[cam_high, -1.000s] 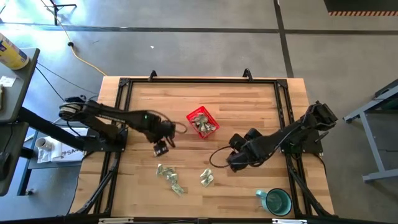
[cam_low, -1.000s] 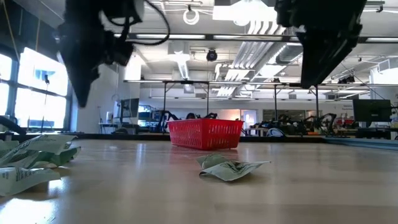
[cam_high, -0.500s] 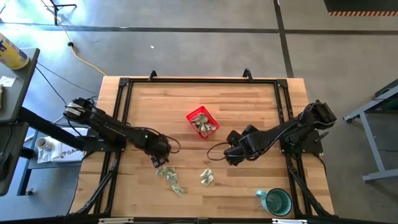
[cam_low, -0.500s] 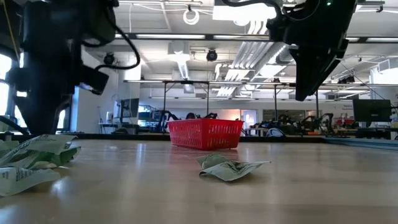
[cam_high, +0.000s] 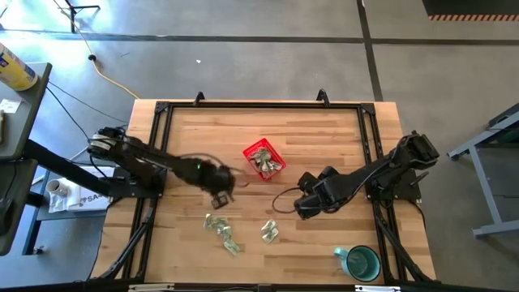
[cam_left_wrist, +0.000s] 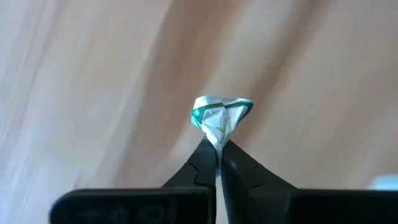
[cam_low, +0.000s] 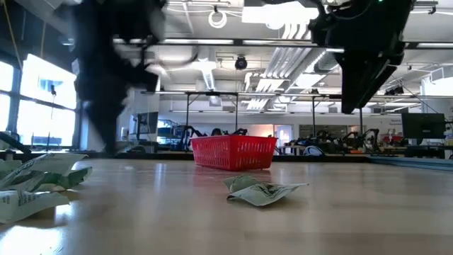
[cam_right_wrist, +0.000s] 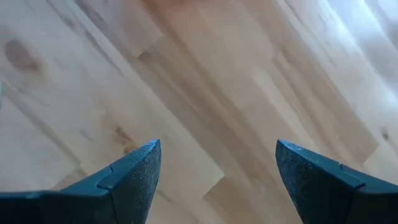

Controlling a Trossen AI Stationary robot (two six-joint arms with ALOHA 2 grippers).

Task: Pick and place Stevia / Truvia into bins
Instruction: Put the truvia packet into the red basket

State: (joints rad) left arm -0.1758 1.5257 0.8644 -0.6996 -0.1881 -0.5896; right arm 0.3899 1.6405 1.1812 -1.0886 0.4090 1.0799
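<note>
Since packet (cam_left_wrist: pixel 219 118) is light, limp, crumpled paper, you hold it by one pinched edge: left fingers (cam_left_wrist: pixel 217 155) clamped on it above counter (cam_high: pixel 324 138), near red basket (cam_high: pixel 263 158). Right fingers (cam_right_wrist: pixel 214 171) wide, empty, hovering.

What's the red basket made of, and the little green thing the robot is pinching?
The red basket looks like shiny moulded plastic: its sides are a fine mesh of holes. The little packet in the left gripper looks like thin matte paper, white with green print; it is crumpled and creased where it is pinched.
</note>
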